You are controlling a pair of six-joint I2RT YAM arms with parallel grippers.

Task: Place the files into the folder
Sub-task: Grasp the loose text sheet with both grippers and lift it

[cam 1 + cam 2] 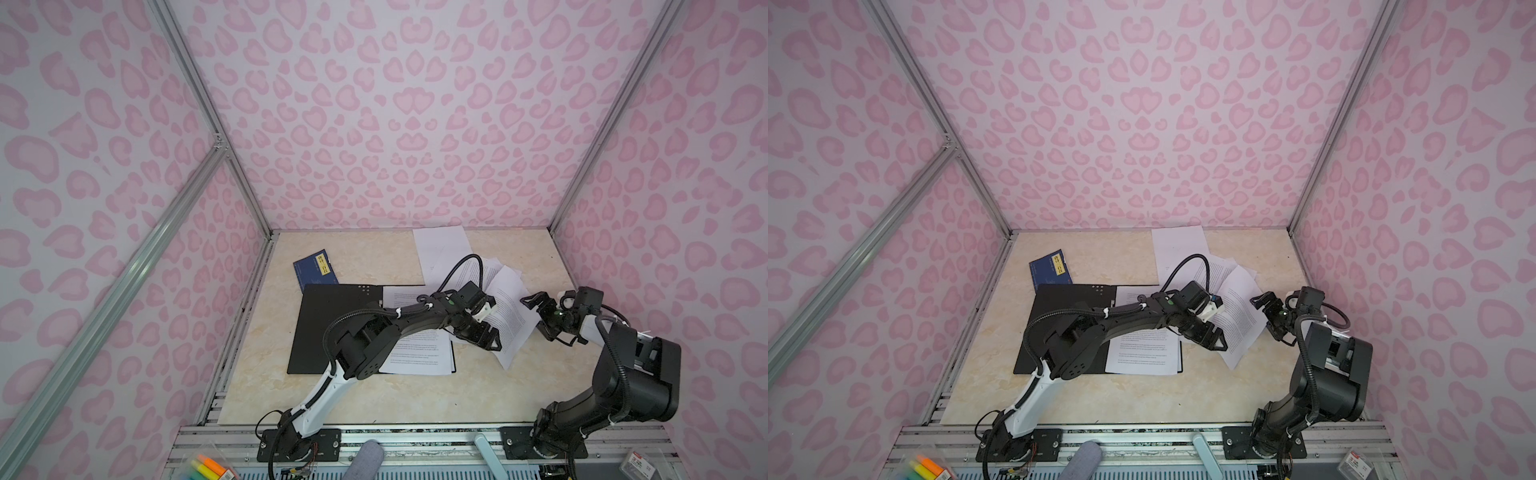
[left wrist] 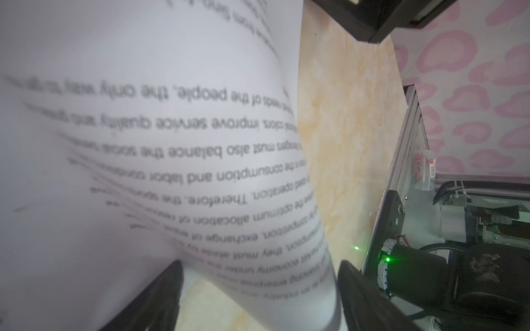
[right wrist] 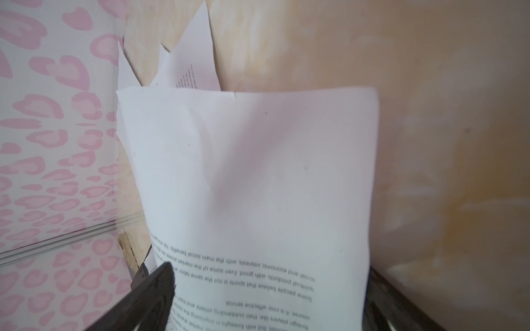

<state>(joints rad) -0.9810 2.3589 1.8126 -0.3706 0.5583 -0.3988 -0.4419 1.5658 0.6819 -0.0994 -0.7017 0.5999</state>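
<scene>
While left gripper and right gripper gape astride the sheet, apparently unpinched, clamp its edge before lifting.

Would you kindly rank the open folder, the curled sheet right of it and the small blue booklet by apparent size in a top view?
Largest to smallest:
1. open folder, clearly largest.
2. curled sheet; it is bent and tilted, so it may look smaller than it is.
3. blue booklet, smallest.
</scene>
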